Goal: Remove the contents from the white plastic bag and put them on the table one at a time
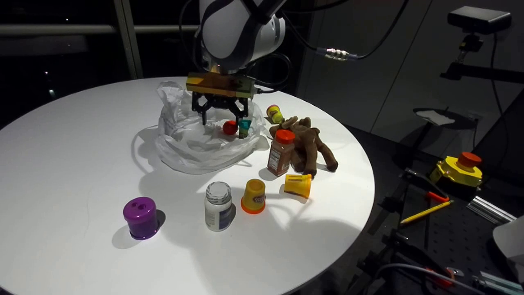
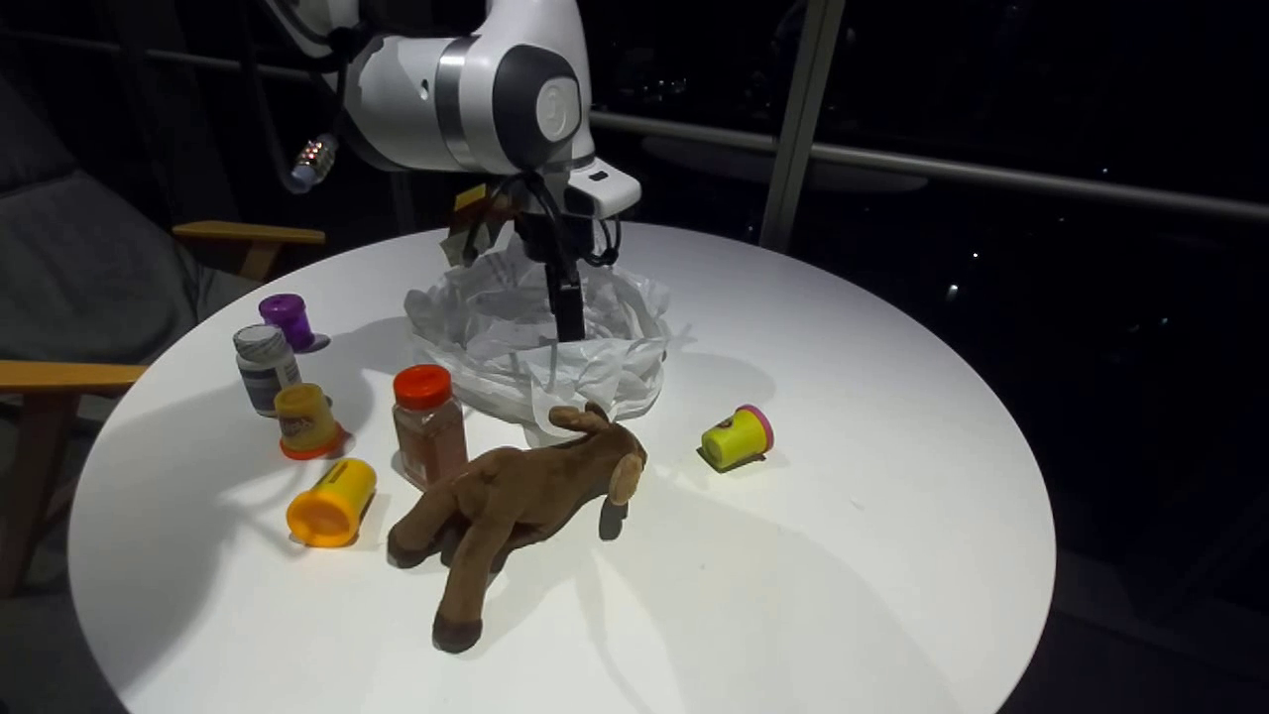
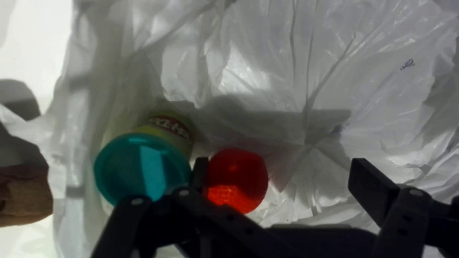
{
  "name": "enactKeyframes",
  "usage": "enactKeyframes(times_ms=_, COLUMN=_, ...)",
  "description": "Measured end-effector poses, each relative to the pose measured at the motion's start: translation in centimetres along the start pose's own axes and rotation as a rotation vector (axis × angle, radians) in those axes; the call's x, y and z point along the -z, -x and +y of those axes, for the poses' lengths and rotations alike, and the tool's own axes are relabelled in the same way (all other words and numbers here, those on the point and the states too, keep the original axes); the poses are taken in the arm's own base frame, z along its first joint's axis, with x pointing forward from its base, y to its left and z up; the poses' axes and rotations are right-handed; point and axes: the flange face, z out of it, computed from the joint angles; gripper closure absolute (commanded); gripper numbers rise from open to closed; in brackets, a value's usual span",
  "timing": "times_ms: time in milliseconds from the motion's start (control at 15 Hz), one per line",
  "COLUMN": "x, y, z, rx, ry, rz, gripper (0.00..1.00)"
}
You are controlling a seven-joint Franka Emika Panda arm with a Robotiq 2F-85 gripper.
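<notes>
The white plastic bag lies spread and wrinkled on the white table, its mouth upward. Of the contents, a round red thing and a Play-Doh tub with a teal lid are inside it. My gripper is open over the bag. In the wrist view its left finger stands between tub and red thing; contact is unclear. The right finger is well apart from both. Out on the table are a brown plush animal, a purple cup, a white jar and a red-capped bottle.
Two yellow-orange tubs stand and lie near the jar, one upright, one on its side. A yellow tub with a pink lid lies beyond the plush animal. Beside the table are a chair and a dark cart.
</notes>
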Motion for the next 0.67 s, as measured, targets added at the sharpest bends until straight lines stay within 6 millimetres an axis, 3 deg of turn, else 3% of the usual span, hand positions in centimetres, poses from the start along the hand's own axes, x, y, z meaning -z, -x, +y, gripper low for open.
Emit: enactKeyframes(times_ms=667, x=-0.7, y=-1.5, z=1.8, rx=-0.197, ry=0.047, rz=0.012, gripper=0.0)
